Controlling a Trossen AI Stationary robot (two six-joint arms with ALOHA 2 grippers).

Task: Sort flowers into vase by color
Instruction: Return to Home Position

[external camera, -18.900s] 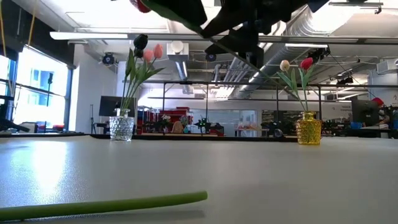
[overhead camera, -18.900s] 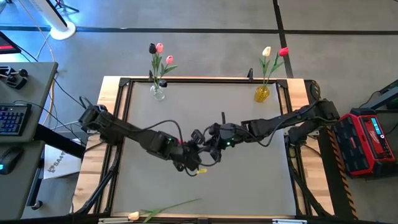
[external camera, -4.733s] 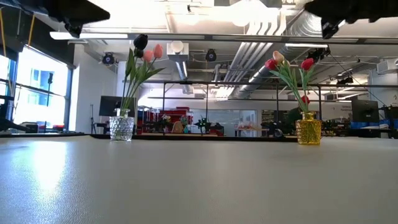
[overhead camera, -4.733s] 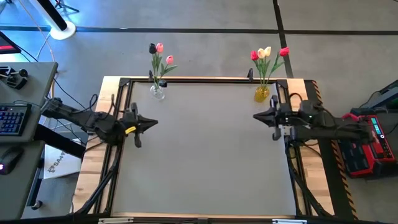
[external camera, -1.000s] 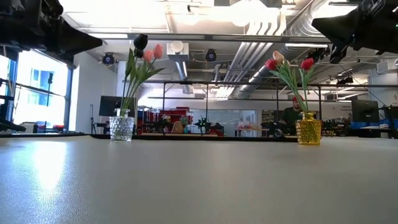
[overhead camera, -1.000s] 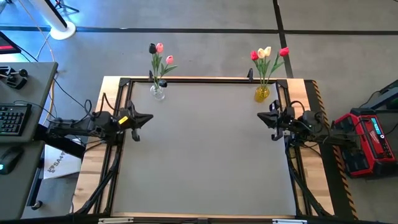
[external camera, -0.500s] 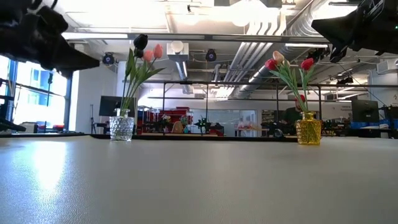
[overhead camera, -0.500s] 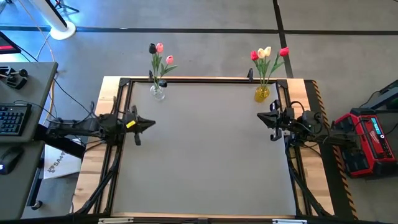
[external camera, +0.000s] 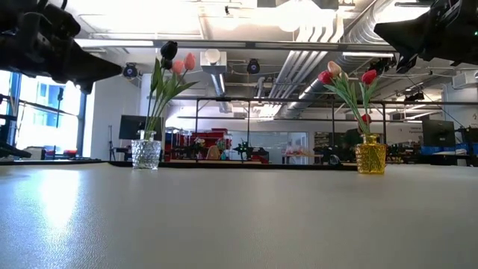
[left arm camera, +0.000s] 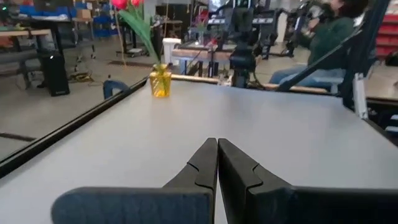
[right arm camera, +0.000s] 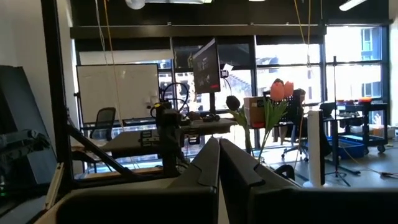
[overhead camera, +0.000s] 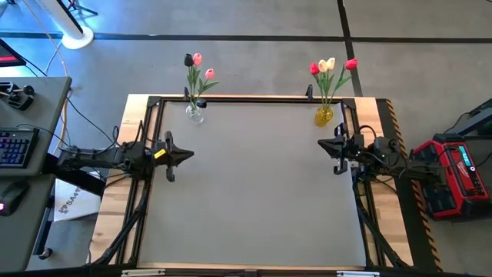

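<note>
A clear glass vase [overhead camera: 194,114] stands at the table's far left with a near-black and two pink flowers [overhead camera: 197,60] in it. At the far right a yellow vase [overhead camera: 324,116] holds two red and two cream flowers [overhead camera: 329,65]. All stems stick upright into the vases [external camera: 146,154] [external camera: 370,158]. My left gripper [overhead camera: 187,154] hovers shut at the left edge, pointing toward the table's middle [left arm camera: 217,142]. My right gripper [overhead camera: 321,143] hovers shut at the right edge, facing it [right arm camera: 218,142]. Neither holds anything.
A black frame rail [overhead camera: 254,99] runs around the grey tabletop. Between the two arms lies bare grey surface [overhead camera: 254,192]. Off the table stand a red case [overhead camera: 453,173] on the right and a desk with a keyboard [overhead camera: 15,146] on the left. A person [left arm camera: 323,37] sits beyond the table.
My left gripper has moved toward the table's left edge and toward the far edge, still shut. The vases have not moved, but the yellow one now holds another red and another cream flower.
</note>
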